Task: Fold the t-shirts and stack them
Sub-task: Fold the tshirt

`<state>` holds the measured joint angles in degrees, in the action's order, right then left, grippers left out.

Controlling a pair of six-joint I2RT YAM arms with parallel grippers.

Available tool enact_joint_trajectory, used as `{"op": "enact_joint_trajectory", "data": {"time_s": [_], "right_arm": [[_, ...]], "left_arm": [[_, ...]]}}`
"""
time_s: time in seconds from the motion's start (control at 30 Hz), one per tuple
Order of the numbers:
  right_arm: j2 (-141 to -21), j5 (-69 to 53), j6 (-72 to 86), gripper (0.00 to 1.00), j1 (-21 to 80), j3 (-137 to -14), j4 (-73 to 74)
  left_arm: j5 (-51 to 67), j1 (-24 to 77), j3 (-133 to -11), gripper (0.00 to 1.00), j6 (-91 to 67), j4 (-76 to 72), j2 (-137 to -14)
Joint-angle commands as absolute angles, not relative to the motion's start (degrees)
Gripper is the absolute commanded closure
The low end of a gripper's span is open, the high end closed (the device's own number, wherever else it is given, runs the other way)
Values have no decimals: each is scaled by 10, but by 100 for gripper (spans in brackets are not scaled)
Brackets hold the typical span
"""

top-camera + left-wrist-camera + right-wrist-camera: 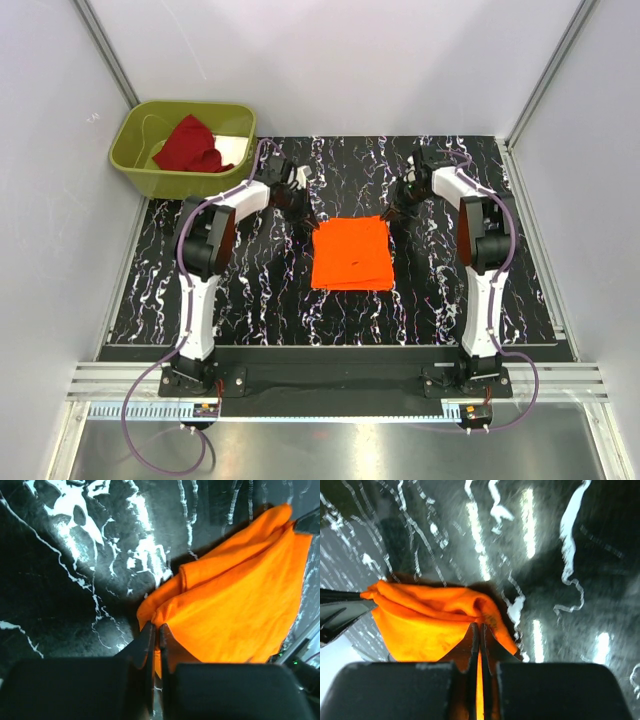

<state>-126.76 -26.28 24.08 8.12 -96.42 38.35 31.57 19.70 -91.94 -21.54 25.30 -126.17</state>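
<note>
The orange t-shirt [352,253] lies folded into a rectangle at the middle of the black marbled table. My left gripper [308,222] is at its far left corner, shut on a pinch of orange cloth [240,595]; the left gripper [156,628] has its jaws almost together with fabric between them. My right gripper [393,213] is at the far right corner. In the right wrist view the right gripper [480,627] is shut on the orange t-shirt [425,625], and cloth shows in the slit. The dark red t-shirt [190,145] lies crumpled in the bin.
The olive-green bin [135,160] stands at the far left corner of the table top. White walls close in on the left, right and back. Both arms reach forward from their bases at the near edge.
</note>
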Motion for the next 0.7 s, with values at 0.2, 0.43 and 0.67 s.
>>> {"op": "enact_joint_trajectory", "data": {"time_s": [0.2,0.43,0.67], "right_arm": [[-1305,-167,207,100,76,-966,297],[-1333,-83,185,57,76,-1128,482],[-1159,-77,205,26,76,-1024,556]], "left_arm": [[189,194,-928,100,-187,285,-1259],[165,198,-899,66,-183,292,-1190],[165,207,-840,46,-191,328,-1064]]}}
